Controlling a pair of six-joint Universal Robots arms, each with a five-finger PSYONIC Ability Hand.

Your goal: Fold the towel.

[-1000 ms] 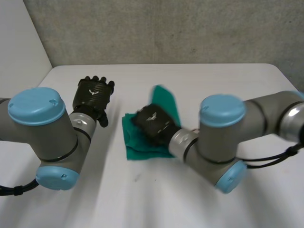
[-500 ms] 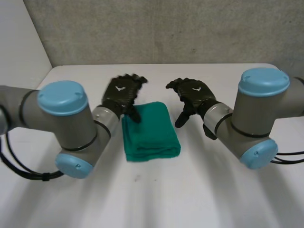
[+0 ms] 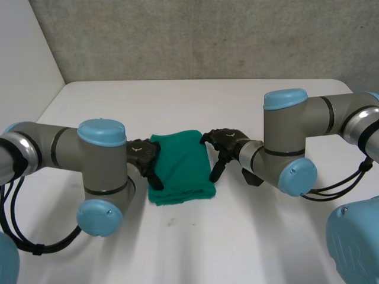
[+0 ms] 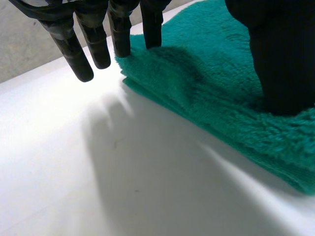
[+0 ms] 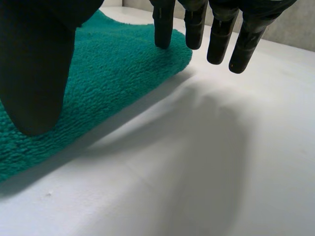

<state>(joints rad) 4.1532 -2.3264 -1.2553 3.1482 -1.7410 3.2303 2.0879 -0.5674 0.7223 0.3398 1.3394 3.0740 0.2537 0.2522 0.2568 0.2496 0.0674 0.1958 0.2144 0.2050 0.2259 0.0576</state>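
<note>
A green towel (image 3: 180, 167) lies folded into a thick rectangle in the middle of the white table (image 3: 195, 248). My left hand (image 3: 145, 160) is at its left edge and my right hand (image 3: 228, 144) at its right edge. In the left wrist view the left hand (image 4: 83, 54) is open: straight fingers (image 4: 120, 39) stand at the towel's (image 4: 206, 83) edge and the thumb rests on top. The right wrist view shows the same for the right hand (image 5: 219, 37): it is open, its thumb (image 5: 34, 64) pressing on the towel (image 5: 115, 64), fingers straight past the towel's corner.
A grey wall (image 3: 201, 35) runs behind the table's far edge. Both forearms reach in over the table from the left and right, level with the towel. White tabletop stretches in front of and behind the towel.
A second ago the right hand lay on the towel and the left hand hung far to the left. Both hands have since come down to the towel's two sides.
</note>
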